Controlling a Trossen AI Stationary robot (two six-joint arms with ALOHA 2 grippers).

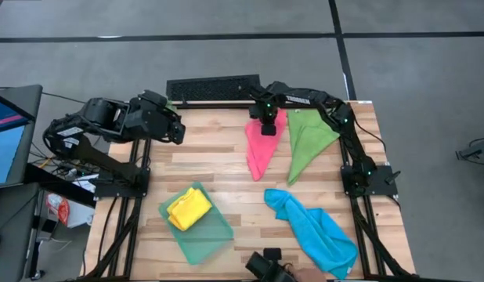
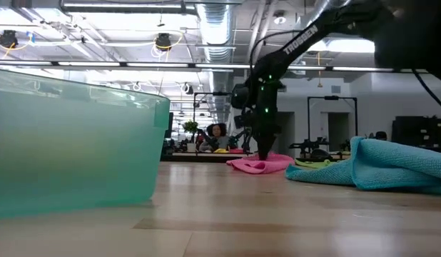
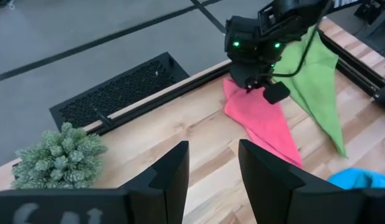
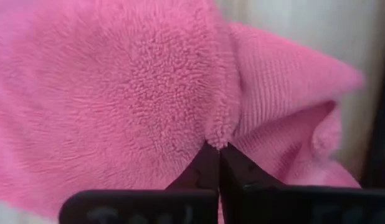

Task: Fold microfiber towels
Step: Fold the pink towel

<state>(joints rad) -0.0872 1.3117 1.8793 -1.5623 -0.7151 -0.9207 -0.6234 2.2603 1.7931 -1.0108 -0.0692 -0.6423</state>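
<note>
The pink towel (image 1: 260,150) lies flat on the table at the far middle, narrowing toward the near side. My right gripper (image 4: 218,149) stands over its far end (image 1: 267,125), pointing down and shut on the cloth. The green towel (image 1: 308,141) lies spread just to its right. The blue towel (image 1: 316,231) lies crumpled at the near right. The yellow towel (image 1: 189,210) lies folded in the teal tray (image 1: 207,244). My left gripper (image 3: 214,152) hangs open above the table's far left (image 1: 179,129), touching nothing. My right gripper pinches a raised ridge of the pink towel (image 4: 221,130) between its two fingertips, near the towel's far end. The fingers come from above, pointing down. The towel around the ridge still lies on the table (image 2: 260,165); one layer or several, I cannot tell.
A spiky green plant ball (image 3: 58,155) sits at the table's far left corner. The teal tray (image 2: 71,143) stands at the near left. Bare wood lies between the tray and the pink towel. A black floor grille (image 1: 212,88) lies beyond the far edge.
</note>
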